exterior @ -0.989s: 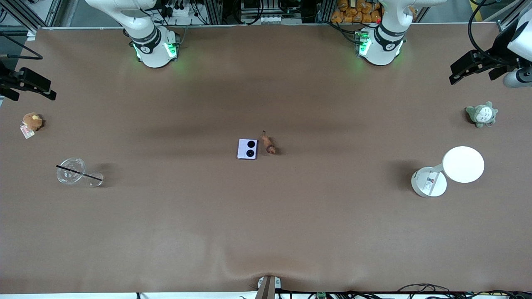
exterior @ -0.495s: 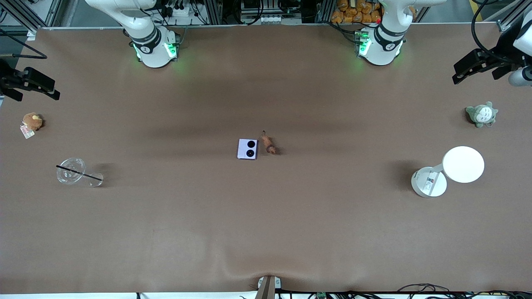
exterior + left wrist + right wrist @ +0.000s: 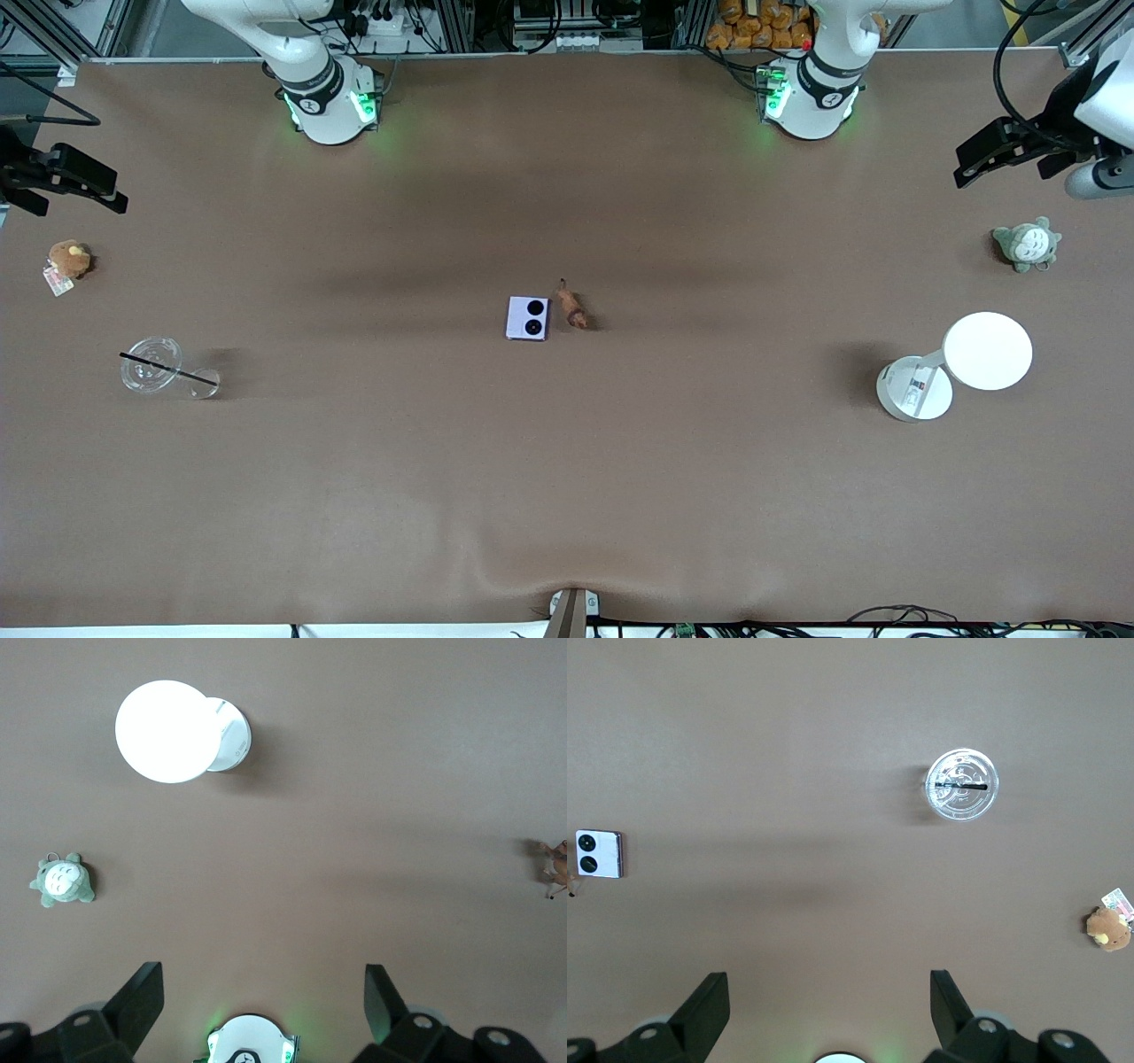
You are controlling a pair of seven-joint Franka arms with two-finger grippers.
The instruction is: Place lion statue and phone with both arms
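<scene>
Phone (image 3: 528,318), lion statue (image 3: 574,307) mid-table; pincers well apart.

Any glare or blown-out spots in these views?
Left wrist view: the white lamp head is overexposed, a flat white disc. Front view: green base lights spill onto the table; soft arm shadows band across mid-table. Right wrist view: evenly lit, the clear cup glints only slightly.

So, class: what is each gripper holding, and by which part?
Nothing: left gripper and right gripper are open, empty; phone and lion statue lie mid-table.
</scene>
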